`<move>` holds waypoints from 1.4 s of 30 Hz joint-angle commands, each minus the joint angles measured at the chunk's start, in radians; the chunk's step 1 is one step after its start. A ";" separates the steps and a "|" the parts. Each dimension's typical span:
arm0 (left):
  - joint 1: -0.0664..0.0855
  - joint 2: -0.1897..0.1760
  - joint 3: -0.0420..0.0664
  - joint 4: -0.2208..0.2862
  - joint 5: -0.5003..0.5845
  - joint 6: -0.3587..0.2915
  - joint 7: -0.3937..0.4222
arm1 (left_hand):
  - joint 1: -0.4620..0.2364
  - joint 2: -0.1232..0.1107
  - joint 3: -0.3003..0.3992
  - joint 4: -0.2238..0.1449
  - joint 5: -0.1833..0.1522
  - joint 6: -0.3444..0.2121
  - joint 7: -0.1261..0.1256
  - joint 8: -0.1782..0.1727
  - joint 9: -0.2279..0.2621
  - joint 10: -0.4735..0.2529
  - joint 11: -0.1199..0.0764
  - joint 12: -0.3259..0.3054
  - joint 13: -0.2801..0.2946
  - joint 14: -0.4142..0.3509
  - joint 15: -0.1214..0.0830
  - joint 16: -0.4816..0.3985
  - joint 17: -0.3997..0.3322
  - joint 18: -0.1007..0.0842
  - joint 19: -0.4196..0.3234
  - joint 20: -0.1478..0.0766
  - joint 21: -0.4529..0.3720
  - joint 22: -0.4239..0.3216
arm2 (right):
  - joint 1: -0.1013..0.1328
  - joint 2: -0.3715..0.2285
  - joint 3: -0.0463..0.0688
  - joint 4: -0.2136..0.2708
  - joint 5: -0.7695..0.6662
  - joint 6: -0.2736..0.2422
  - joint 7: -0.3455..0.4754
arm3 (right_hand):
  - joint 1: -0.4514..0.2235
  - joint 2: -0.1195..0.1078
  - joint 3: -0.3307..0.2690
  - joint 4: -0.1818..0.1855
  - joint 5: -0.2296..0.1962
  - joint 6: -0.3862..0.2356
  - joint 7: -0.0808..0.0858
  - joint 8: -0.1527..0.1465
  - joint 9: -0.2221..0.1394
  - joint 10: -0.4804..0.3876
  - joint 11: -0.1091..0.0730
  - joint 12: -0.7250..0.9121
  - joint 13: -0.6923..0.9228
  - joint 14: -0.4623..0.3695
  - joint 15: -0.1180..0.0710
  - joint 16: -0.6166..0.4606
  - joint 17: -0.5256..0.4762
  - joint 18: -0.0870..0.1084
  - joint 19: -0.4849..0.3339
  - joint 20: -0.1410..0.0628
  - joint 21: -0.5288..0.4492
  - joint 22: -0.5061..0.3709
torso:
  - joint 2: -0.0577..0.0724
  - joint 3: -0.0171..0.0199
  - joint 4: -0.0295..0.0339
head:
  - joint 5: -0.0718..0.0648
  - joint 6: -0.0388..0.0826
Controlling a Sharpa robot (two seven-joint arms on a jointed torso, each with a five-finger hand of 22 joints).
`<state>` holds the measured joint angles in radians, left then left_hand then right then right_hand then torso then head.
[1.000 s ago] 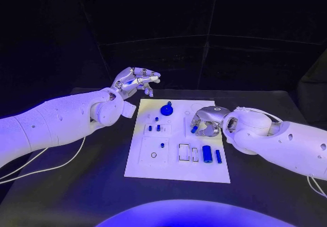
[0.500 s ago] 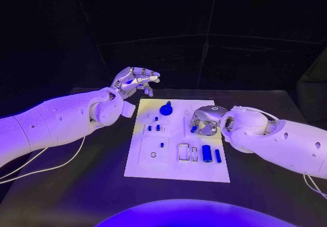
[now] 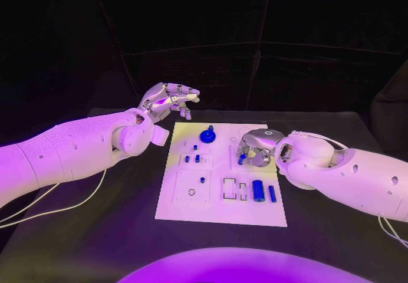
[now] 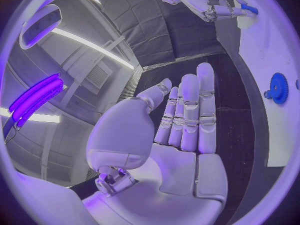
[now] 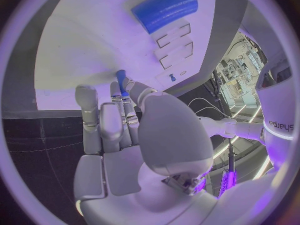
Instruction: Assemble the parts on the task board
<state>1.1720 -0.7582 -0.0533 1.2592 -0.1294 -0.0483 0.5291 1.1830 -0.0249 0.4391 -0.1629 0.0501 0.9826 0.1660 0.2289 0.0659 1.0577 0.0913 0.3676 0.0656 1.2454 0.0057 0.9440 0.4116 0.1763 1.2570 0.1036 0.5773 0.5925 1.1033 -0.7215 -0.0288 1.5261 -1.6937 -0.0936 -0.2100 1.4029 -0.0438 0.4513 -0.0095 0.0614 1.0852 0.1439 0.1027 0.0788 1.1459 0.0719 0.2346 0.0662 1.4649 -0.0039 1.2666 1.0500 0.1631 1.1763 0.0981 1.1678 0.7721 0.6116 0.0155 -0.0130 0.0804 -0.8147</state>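
- The white task board lay in the middle of the black table, with blue parts on it or standing in its recesses.
- Near the board's far edge sat a blue gear with a knob rising from it.
- Below the gear, three short blue pegs stood close together, and one small peg stood alone further toward the near edge.
- Along the near right part lay a thick blue cylinder with a thinner blue pin just beside it; next to them were white rectangular recesses, whose contents I could not tell.
- The right hand hung over the board's right side, fingers curled, pinching a small blue peg at its fingertips.
- The left hand was raised beyond the board's far left corner, well apart from the parts, fingers loosely bent and grasping nothing.
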 commanded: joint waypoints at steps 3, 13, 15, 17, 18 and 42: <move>0.002 0.000 0.001 0.002 0.004 0.012 0.003 | 0.006 0.003 -0.001 -0.006 -0.001 0.002 0.005 -0.004 0.000 -0.004 0.004 -0.002 0.001 -0.004 0.002 -0.003 -0.001 0.006 0.009 0.001 -0.004 -0.001 | 0.002 -0.001 0.001 0.009 -0.024 -0.074 0.005 | 0.012 0.019 0.023 -0.008 -0.006 0.010 0.002 0.002 0.004 0.012 0.001 -0.010 -0.001 0.027 -0.006 0.008 0.003 -0.019 0.008 -0.002 0.008 0.006 | -0.001 -0.0007 0.0017 | 0.004 -0.001; 0.002 -0.004 0.001 0.004 0.004 0.014 0.003 | 0.006 0.005 -0.001 -0.006 -0.001 0.002 0.005 -0.005 0.000 -0.004 0.004 -0.002 0.001 -0.005 0.002 -0.003 -0.002 0.006 0.009 0.001 -0.005 -0.002 | 0.003 -0.047 0.003 0.093 0.000 -0.119 0.011 | -0.005 -0.007 0.037 -0.016 -0.001 0.001 0.009 -0.011 -0.001 0.003 0.009 -0.033 -0.003 0.025 -0.001 0.012 0.003 -0.019 0.006 0.001 0.013 0.010 | -0.003 -0.0029 0.0011 | 0.012 0.000; 0.002 -0.005 0.001 0.005 0.004 0.015 0.003 | 0.006 0.005 -0.001 -0.006 -0.001 0.002 0.005 -0.005 0.000 -0.004 0.004 -0.002 0.001 -0.005 0.002 -0.003 -0.002 0.006 0.009 0.001 -0.005 -0.002 | 0.003 -0.056 0.010 0.115 0.010 -0.128 0.011 | -0.012 -0.013 0.038 -0.015 -0.001 -0.001 0.010 -0.014 -0.002 0.001 0.010 -0.038 -0.003 0.025 0.001 0.013 0.002 -0.019 0.005 0.003 0.014 0.010 | -0.002 -0.0020 0.0004 | 0.013 0.001; 0.002 -0.006 0.001 0.006 0.004 0.016 0.003 | 0.006 0.005 -0.001 -0.006 -0.001 0.002 0.005 -0.005 0.000 -0.004 0.004 -0.002 0.001 -0.005 0.002 -0.003 -0.002 0.006 0.009 0.001 -0.006 -0.002 | 0.004 -0.060 0.018 0.136 0.017 -0.136 0.011 | -0.015 -0.015 0.038 -0.014 -0.001 -0.002 0.010 -0.016 -0.002 0.000 0.011 -0.040 -0.003 0.025 0.001 0.014 0.003 -0.019 0.005 0.003 0.014 0.010 | -0.001 -0.0005 -0.0005 | 0.016 0.002; 0.002 -0.006 0.001 0.006 0.004 0.017 0.003 | 0.006 0.005 -0.001 -0.006 -0.001 0.002 0.005 -0.005 0.000 -0.004 0.004 -0.002 0.001 -0.005 0.002 -0.003 -0.002 0.006 0.009 0.001 -0.006 -0.002 | 0.004 -0.062 0.023 0.151 0.020 -0.142 0.013 | -0.016 -0.016 0.038 -0.013 -0.001 -0.002 0.011 -0.016 -0.002 0.000 0.011 -0.041 -0.003 0.025 0.001 0.014 0.002 -0.019 0.005 0.003 0.014 0.010 | -0.001 -0.0003 -0.0005 | 0.016 0.002; 0.002 0.010 0.001 0.002 0.004 0.023 0.005 | 0.007 0.007 0.000 -0.007 -0.001 0.001 0.006 -0.006 0.000 -0.005 0.004 -0.002 0.001 -0.005 0.002 -0.003 -0.003 0.006 0.009 0.002 -0.007 -0.003 | -0.045 0.158 0.014 0.106 0.028 -0.059 0.093 | -0.021 -0.017 0.039 -0.011 0.003 -0.002 0.012 -0.017 -0.003 0.000 0.012 -0.044 -0.003 0.024 0.002 0.012 -0.003 -0.017 -0.001 0.004 0.009 0.000 | 0.000 0.0009 0.0003 | 0.030 -0.007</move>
<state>1.1722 -0.7495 -0.0534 1.2613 -0.1294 -0.0387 0.5275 1.1869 -0.0211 0.4391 -0.1628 0.0501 0.9826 0.1660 0.2289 0.0659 1.0577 0.0913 0.3676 0.0656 1.2454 0.0057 0.9441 0.4093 0.1762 1.2605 0.1071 0.5773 0.5900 1.0591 -0.5666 -0.0158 1.6367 -1.6545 -0.1844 -0.1502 1.3895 -0.0576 0.4862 -0.0233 0.0606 1.0837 0.1524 0.0831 0.0757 1.1452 0.0788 0.1961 0.0649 1.4649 -0.0037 1.2759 1.0479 0.1631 1.1762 0.0981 1.1770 0.7728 0.6123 0.0153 -0.0113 0.1059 -0.8202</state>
